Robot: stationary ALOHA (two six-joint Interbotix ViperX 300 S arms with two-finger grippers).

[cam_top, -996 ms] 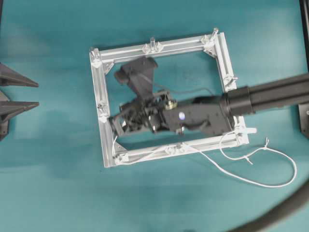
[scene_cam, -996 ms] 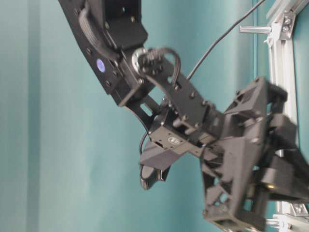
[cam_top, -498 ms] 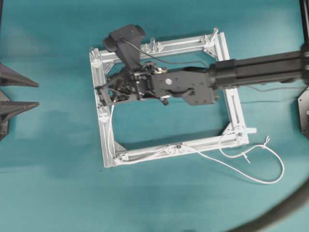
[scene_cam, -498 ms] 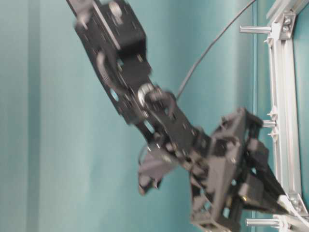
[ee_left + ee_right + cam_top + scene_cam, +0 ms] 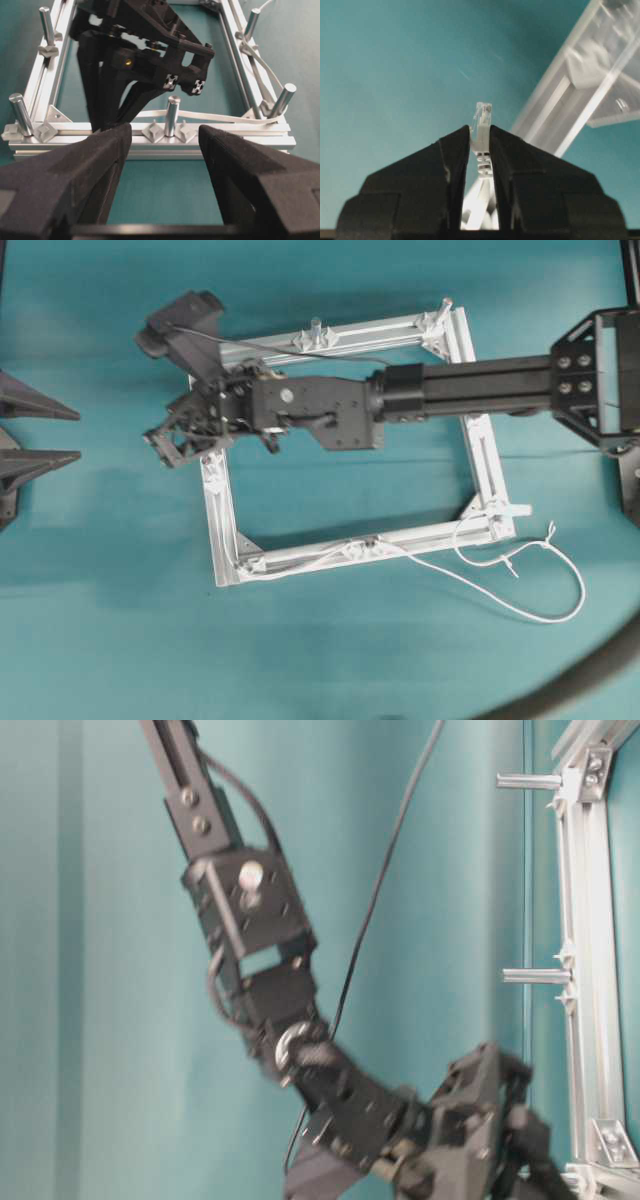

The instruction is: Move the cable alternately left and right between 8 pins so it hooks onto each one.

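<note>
Seen from overhead, the right arm (image 5: 470, 390) stretches in from the right edge across the far part of a square aluminium frame (image 5: 213, 500), and its right gripper (image 5: 165, 435) sits just past the frame's left rail, clenched on the clear plug end (image 5: 482, 117) of the white cable (image 5: 520, 610). The cable runs along the frame's near rail, hooks past pins (image 5: 172, 115) at the near corners, and trails in a loose loop on the teal table (image 5: 110, 640) off the near right corner. The left gripper (image 5: 165, 165) hangs released, its wide-apart jaws facing the frame's left rail and grasping nothing.
</note>
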